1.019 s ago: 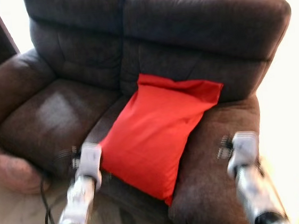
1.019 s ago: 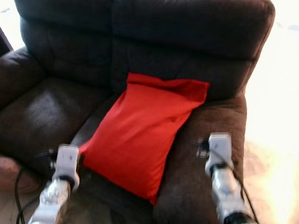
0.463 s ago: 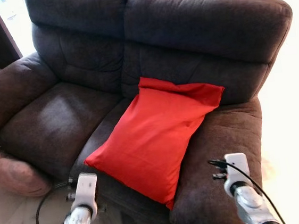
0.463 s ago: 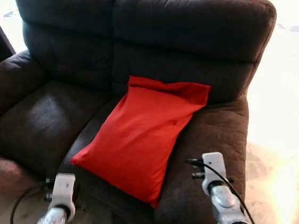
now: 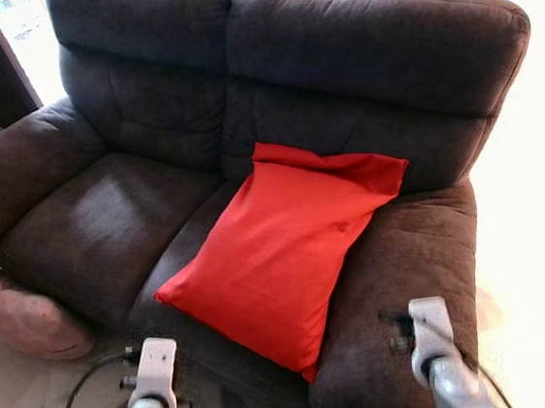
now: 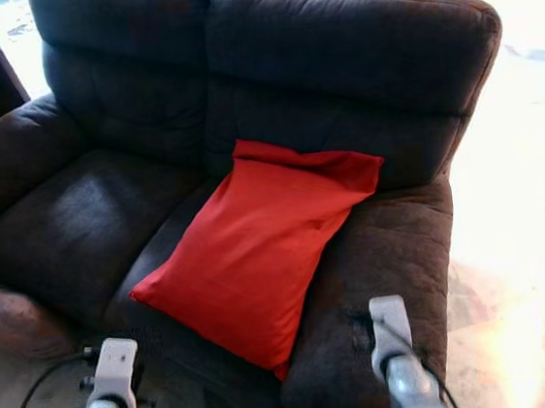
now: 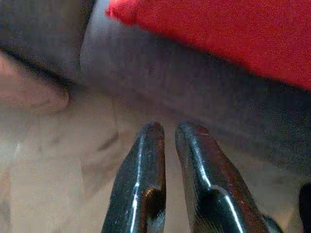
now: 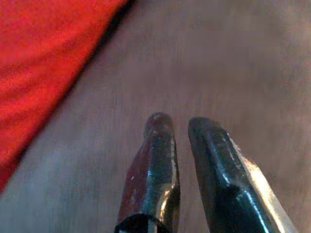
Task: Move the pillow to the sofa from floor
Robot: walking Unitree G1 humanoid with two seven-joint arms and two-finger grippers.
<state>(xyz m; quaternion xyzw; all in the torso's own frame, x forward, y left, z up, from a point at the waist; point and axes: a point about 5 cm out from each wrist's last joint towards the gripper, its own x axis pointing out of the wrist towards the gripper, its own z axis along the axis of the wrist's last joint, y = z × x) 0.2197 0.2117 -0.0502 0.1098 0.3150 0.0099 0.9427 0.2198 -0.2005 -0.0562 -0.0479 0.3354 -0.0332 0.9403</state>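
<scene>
My left gripper [image 7: 167, 133] hangs low before the sofa [image 5: 356, 69], over the floor [image 7: 58, 160], fingers nearly together, holding nothing. My right gripper [image 8: 180, 125] hovers over the sofa's right armrest front, fingers likewise almost closed and empty. Between them, farther back, the red pillow [image 5: 282, 247] lies on the seat, its top leaning against the backrest.
</scene>
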